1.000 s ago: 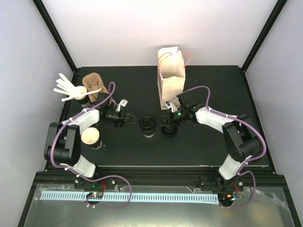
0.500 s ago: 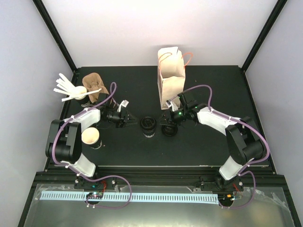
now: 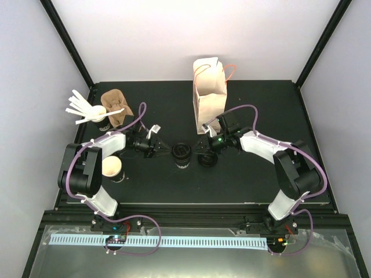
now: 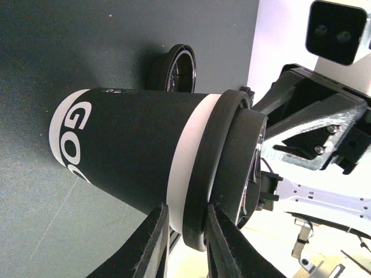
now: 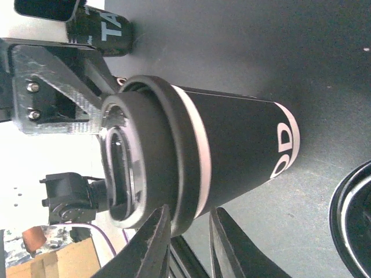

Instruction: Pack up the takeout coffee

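takeout coffee [image 3: 181, 154] is standing just on the near side of paper bag [image 3: 208, 95]; left gripper [image 3: 165, 149] and right gripper [image 3: 200, 149] are flanking its lid [image 4: 232, 168], fingers [image 4: 155, 237] barely parted, grip unclear; opposing pushes are risking tipping it or popping lid

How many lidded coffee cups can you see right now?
1: the lidded cup at table centre. What looks like a loose lid lies right of it; the open cup has none. The paper bag may hide more.

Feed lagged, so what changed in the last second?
The left gripper edged toward the lidded cup, jaws closing. The right gripper barely shifted and is now mostly shut. Nothing was gripped or released. The lidded cup and bag stayed put.
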